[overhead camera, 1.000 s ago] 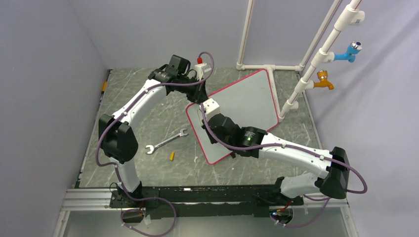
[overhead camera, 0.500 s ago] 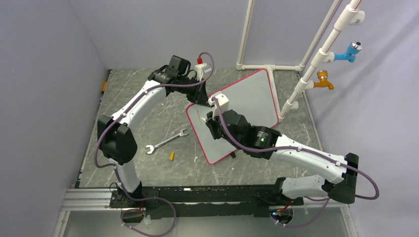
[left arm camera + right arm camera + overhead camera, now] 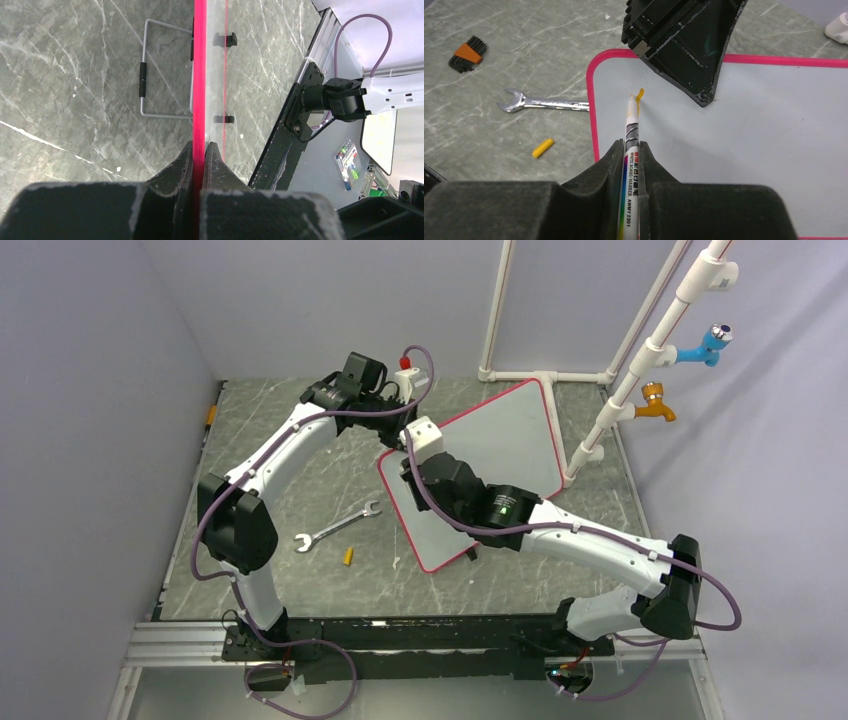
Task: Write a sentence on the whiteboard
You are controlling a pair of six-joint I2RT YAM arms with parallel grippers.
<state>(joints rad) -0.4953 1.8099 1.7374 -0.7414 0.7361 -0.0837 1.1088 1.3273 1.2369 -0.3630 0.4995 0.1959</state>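
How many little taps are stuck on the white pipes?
2. A blue tap sits high on the slanted white pipe at the right, and an orange tap sits just below it. More could be hidden beyond the picture's top.

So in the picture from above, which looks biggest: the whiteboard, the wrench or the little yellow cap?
Largest to smallest in the top view:
1. whiteboard, by far the biggest
2. wrench
3. yellow cap, tiny beside the wrench

On the marker (image 3: 630, 167) barrel you can read "WHITE BOARD MARKER AWMY 2301", printed lengthwise under small Chinese characters.
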